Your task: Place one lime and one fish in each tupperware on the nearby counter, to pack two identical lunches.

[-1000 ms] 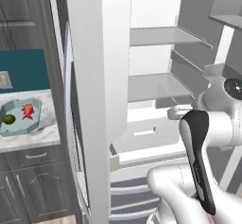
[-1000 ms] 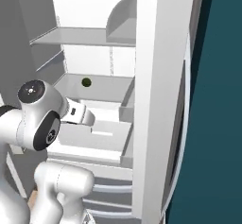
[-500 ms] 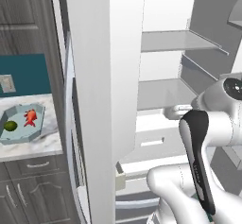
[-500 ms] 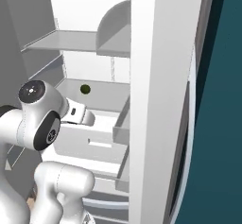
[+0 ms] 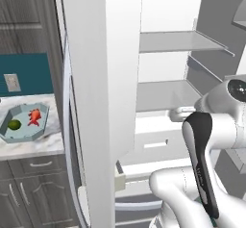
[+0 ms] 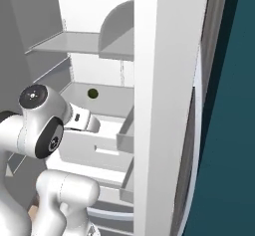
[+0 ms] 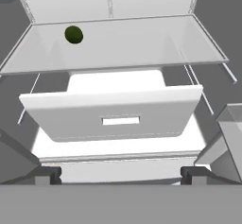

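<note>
A dark green lime (image 7: 73, 34) lies at the back left of a glass fridge shelf (image 7: 142, 43); the same lime (image 6: 92, 93) sits above and beyond my hand in the right base view. My gripper (image 7: 121, 175) is open with nothing between its fingertips (image 7: 47, 173), and it faces the fridge interior from a distance. On the marble counter (image 5: 29, 147) at the left stands the pale teal octagonal tupperware (image 5: 9, 135), holding another lime (image 5: 14, 124) and a red-orange fish (image 5: 34, 116).
A white fridge drawer (image 7: 113, 114) is pulled out below the glass shelf. The open fridge door (image 5: 101, 102) stands between the fridge interior and the counter, and the other door (image 6: 164, 120) rises at the right. Dark cabinets (image 5: 29, 188) lie under the counter.
Both base views have shifted, so the base has moved in front of the fridge. The gripper has stayed open, and the limes and fish lie where they were.
</note>
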